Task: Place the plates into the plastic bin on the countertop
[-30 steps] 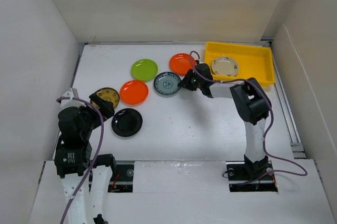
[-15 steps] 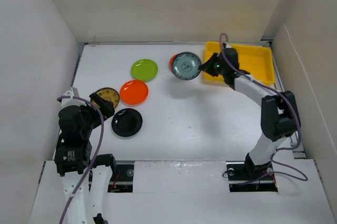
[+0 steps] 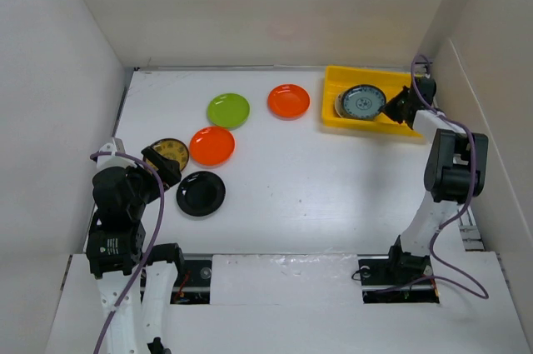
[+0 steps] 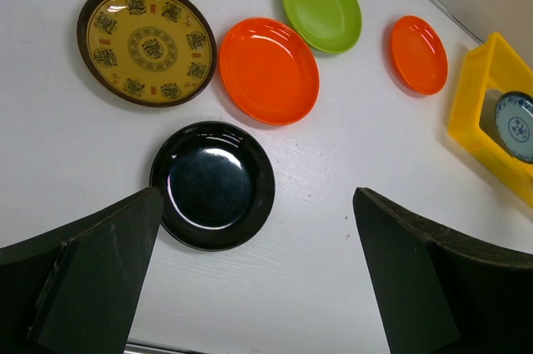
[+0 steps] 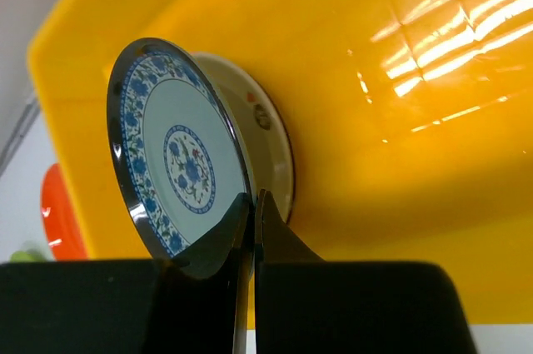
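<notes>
A second ago the blue-patterned plate (image 3: 363,104) lay on the white surface (image 3: 316,179) among the others, with the right pincer (image 3: 391,107) closing on its rim. Half a second ago it was up in the air, tilted, near the bin's left end. Now it is over the yellow bin (image 3: 375,74) itself. It has crossed the wall and hangs inside, at the left end, just above the cream plate (image 5: 271,150) that already lies on the bin floor. In my judgement the carry is done and only lowering and release remain, so this would be the second plate in.

The right pincer is pressed together on the plate's lower rim, its two fingers pinching the edge with barely a slit between them in the wrist view. The plate is moderately tilted, its face mostly upward. It has a white face, a blue floral medallion at the centre, a blue border band and a dark rim. Whether it already touches the cream plate behind it I cannot tell.

Five plates wait on the surface — lime green plate (image 3: 228,110), far orange plate (image 3: 288,101), near orange plate (image 3: 212,145), black plate (image 3: 201,193) and brown-and-gold plate (image 4: 146,42). The left pincer (image 4: 256,196) is spread wide above the black one, holding nothing.
</notes>
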`<move>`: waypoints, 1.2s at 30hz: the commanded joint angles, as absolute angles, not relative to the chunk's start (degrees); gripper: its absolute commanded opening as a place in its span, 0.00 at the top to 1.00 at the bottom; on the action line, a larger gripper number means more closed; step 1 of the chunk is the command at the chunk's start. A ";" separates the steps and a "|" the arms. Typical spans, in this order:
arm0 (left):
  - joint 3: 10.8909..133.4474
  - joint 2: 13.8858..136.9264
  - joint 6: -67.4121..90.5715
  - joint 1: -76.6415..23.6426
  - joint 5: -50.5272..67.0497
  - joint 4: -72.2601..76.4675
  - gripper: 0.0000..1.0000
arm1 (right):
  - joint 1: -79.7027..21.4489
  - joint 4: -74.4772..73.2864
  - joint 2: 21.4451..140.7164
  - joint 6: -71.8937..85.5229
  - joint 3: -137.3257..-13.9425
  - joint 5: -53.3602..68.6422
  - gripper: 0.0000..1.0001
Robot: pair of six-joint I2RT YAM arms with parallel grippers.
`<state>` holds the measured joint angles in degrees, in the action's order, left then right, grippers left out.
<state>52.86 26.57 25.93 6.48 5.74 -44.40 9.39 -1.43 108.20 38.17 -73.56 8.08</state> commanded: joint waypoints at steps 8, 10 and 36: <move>52.56 27.07 25.58 6.42 5.71 -42.45 0.00 | 8.01 1.84 99.77 35.77 -74.28 8.80 0.16; 52.56 27.07 25.58 6.42 5.71 -42.45 0.00 | 5.11 1.85 94.17 33.24 -73.48 8.26 0.00; 52.56 28.74 26.10 8.88 4.57 -42.45 0.00 | -54.93 30.84 110.03 46.49 -56.34 14.14 0.27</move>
<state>52.86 28.45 25.98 8.49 5.04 -44.38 -53.91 23.00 107.59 43.92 -54.13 12.27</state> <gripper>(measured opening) 0.993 0.744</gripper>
